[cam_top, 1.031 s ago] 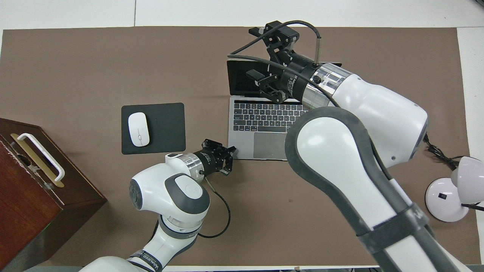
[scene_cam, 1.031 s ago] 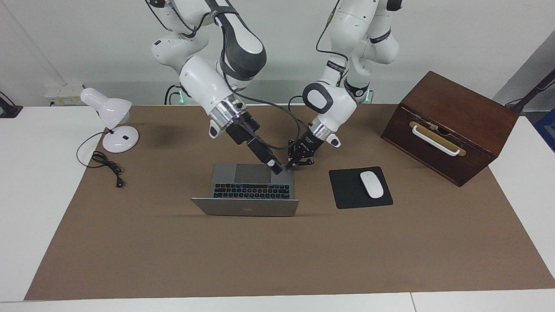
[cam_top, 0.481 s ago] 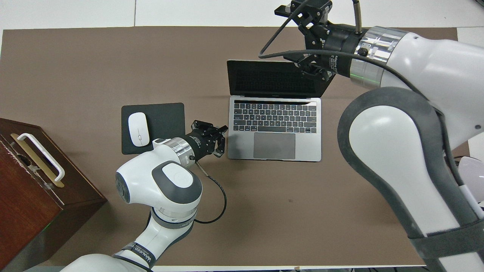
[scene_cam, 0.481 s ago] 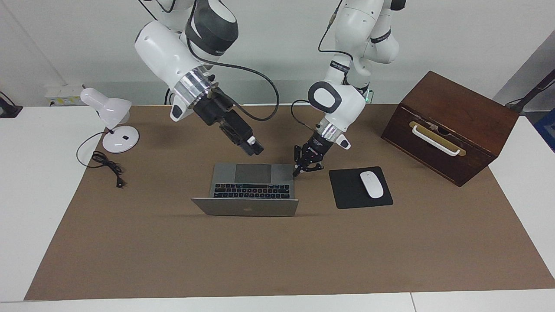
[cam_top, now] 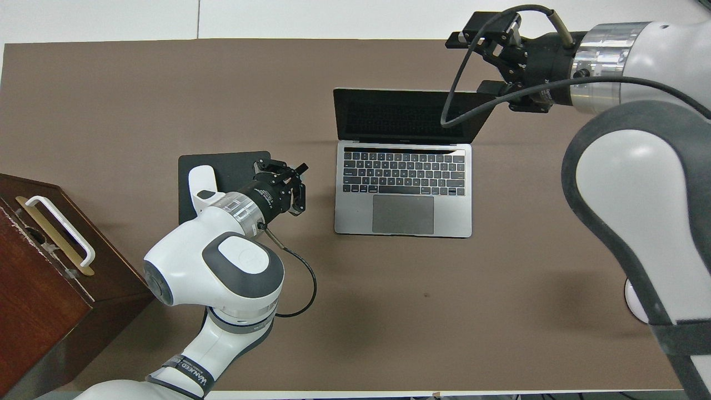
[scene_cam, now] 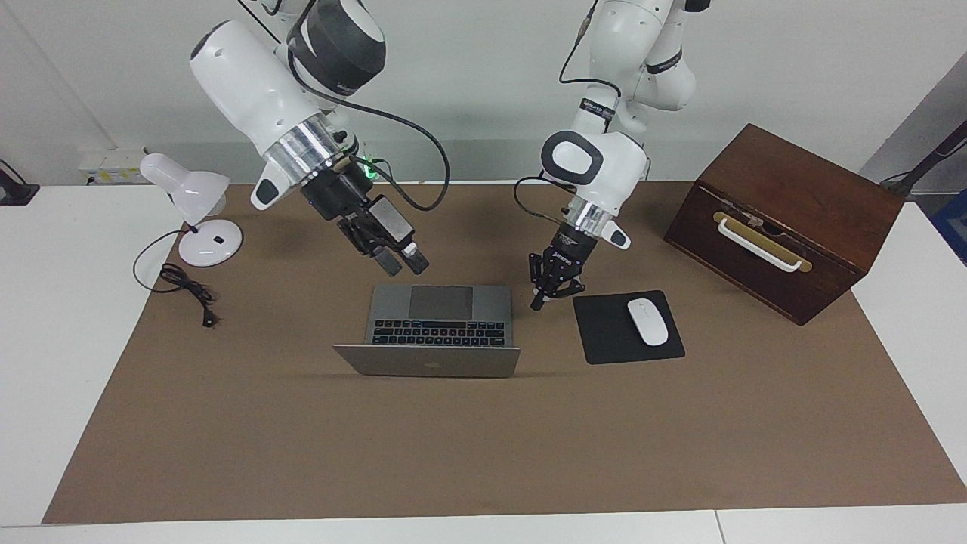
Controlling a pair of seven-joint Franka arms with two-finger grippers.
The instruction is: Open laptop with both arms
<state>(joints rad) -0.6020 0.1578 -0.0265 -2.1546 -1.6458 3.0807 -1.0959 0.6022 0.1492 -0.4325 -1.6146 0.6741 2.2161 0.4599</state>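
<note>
The silver-grey laptop [scene_cam: 438, 313] stands open on the brown mat, lid [scene_cam: 430, 361] upright, black keyboard and grey trackpad showing; it also shows in the overhead view [cam_top: 402, 189]. My left gripper [scene_cam: 555, 296] is open and empty, just above the mat between the laptop's base and the mouse pad, apart from the laptop; in the overhead view it [cam_top: 303, 188] hangs beside the pad. My right gripper [scene_cam: 406, 268] is open and empty, raised over the mat close to the screen edge of the laptop, toward the right arm's end; the overhead view shows it [cam_top: 469, 62] too.
A black mouse pad [scene_cam: 604, 332] with a white mouse [scene_cam: 648, 321] lies beside the laptop toward the left arm's end. A brown wooden box [scene_cam: 786, 219] with a white handle stands at that end. A white desk lamp [scene_cam: 200, 219] and its cable [scene_cam: 185, 287] sit at the right arm's end.
My right gripper has moved away from over the laptop and drawn back up toward its own end. My left gripper has left the laptop's corner and moved toward the mouse pad. The laptop stays open.
</note>
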